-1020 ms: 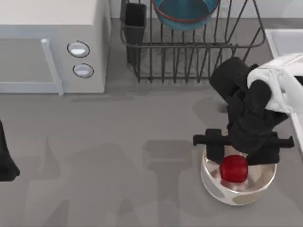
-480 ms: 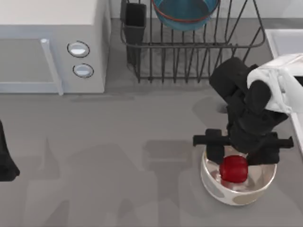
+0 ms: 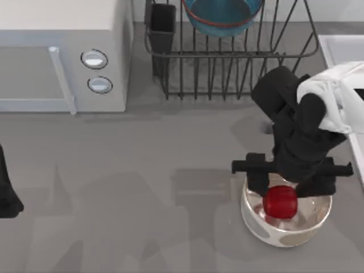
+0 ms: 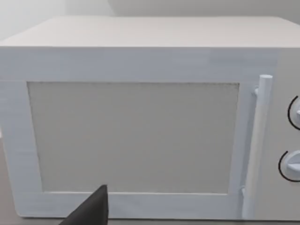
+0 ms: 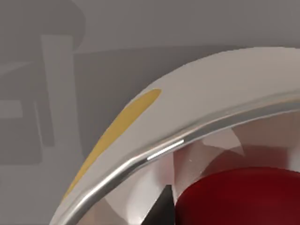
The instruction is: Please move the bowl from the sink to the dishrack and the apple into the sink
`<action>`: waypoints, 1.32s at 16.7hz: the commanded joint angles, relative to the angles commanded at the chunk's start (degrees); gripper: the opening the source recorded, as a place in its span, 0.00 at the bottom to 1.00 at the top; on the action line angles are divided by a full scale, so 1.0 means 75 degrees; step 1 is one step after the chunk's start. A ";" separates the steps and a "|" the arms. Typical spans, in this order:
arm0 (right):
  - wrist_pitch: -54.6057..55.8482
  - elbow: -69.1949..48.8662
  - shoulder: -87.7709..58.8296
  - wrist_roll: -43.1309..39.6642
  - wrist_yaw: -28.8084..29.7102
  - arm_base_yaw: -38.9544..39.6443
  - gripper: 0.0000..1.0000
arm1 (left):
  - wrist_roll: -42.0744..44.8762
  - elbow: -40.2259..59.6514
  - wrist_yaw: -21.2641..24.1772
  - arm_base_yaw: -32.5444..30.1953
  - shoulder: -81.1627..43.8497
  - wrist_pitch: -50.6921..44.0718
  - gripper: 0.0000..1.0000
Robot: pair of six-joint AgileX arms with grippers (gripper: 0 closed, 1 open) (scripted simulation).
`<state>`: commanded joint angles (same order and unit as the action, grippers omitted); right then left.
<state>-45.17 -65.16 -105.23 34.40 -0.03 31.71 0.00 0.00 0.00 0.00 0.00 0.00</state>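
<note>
So the right gripper [image 3: 282, 192] hangs with its fingers closed on the small glossy red apple [image 3: 280, 202], which sits inside the cream-white spotted bowl [image 3: 259, 224]. Meanwhile the round blue bowl [image 3: 222, 16] rests in the dark grey wire dishrack [image 3: 227, 68], and the left arm [image 3: 7, 193] is parked at the table's left edge.

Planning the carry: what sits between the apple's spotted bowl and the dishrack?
In the top view, bare grey table and the right arm; right gripper over the apple, spotted bowl, dishrack.

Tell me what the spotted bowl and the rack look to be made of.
The spotted bowl looks like glazed ceramic: cream with yellow patches, and a bright glint runs along its rim in the right wrist view. The rack looks like dark coated metal wire, going by its thin bars. Both are rendered, so this stays a guess.
</note>
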 joint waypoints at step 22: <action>-0.0603 -0.0896 0.0783 -0.0928 -0.0165 -0.1189 0.00 | 0.0000 0.0000 0.0000 0.0000 0.0000 0.0000 1.00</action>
<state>-49.69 -71.88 -99.36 27.45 -1.26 22.79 0.00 0.00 0.00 0.00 0.00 0.00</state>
